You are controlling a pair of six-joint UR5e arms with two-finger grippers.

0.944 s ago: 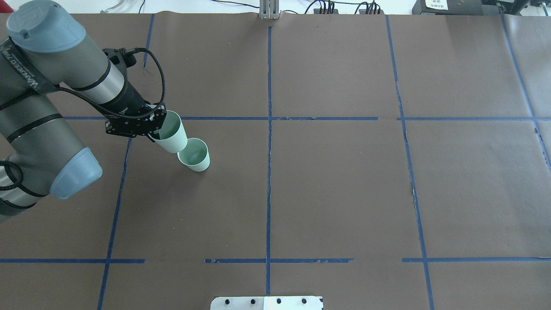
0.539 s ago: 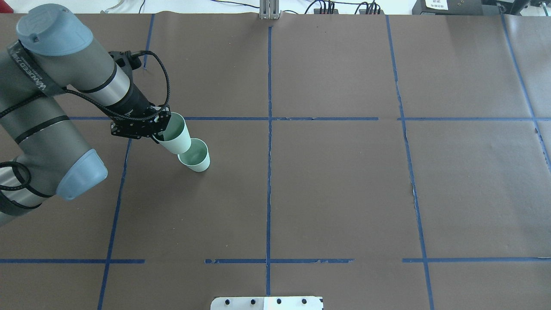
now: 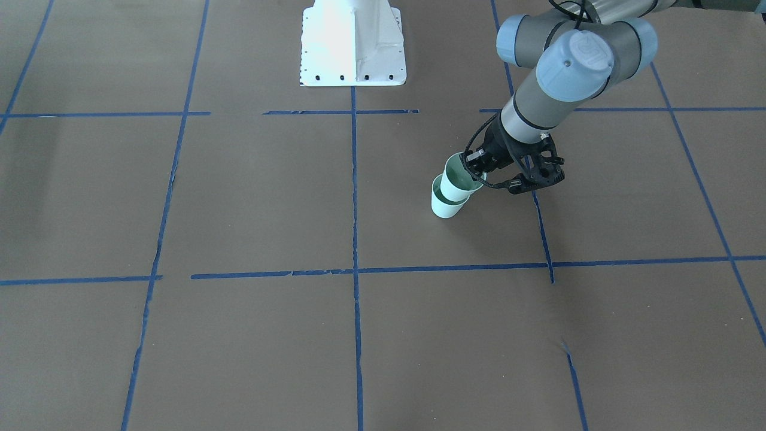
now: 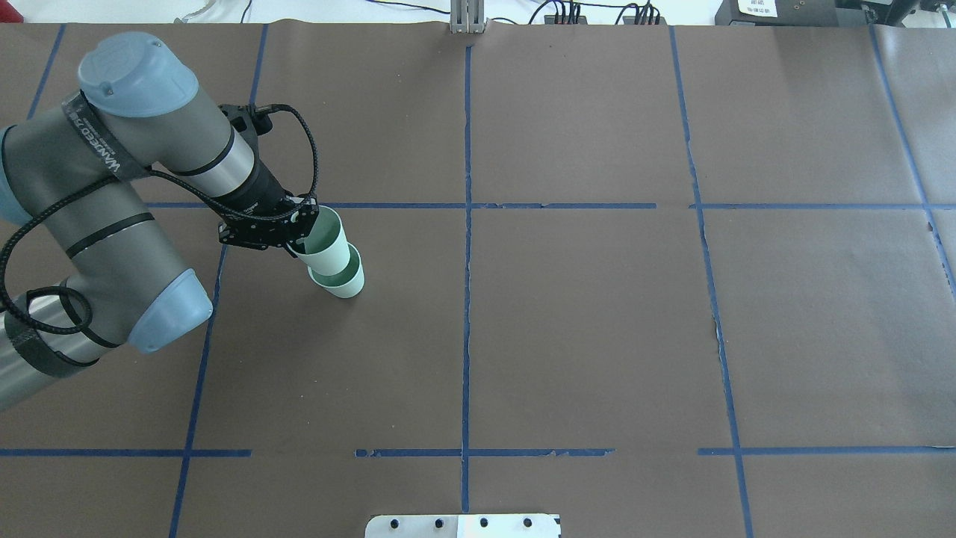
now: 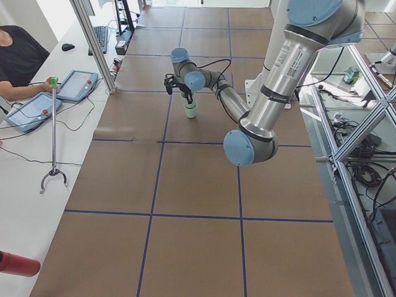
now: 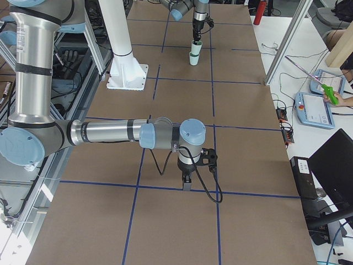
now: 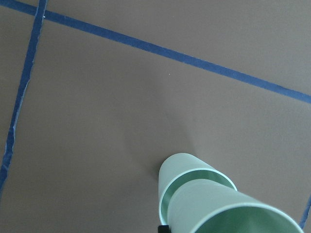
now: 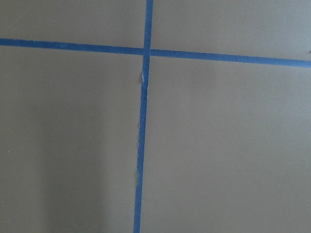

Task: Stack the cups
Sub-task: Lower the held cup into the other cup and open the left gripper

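Front view: the left gripper [image 3: 477,175] pinches the rim of the top cup [image 3: 457,181]. This cup leans over the bottom cup [image 3: 443,207], which stands on the table [image 3: 239,197].
Front view worry: the top cup is not straight, so a push down could make it jam.
Overhead view: the top cup's base is at the bottom cup's mouth, and its open end leans toward the arm.
Overhead worry: the base could catch the rim, and then the bottom cup may tip or slide.
Left side view: the cups are far and small, so I cannot tell how deep the top cup sits.
Right side view: the right gripper [image 6: 186,185] points down, well apart from the bottom cup. I cannot tell if its jaws are open or closed.
Left wrist view: the top cup's base is inside the bottom cup's ring, but pushed to one side.
Left wrist worry: if the gripper lets go now, the top cup may sit crooked or fall out.
Right wrist view: only table and blue tape [image 8: 142,145] show, and no cups.
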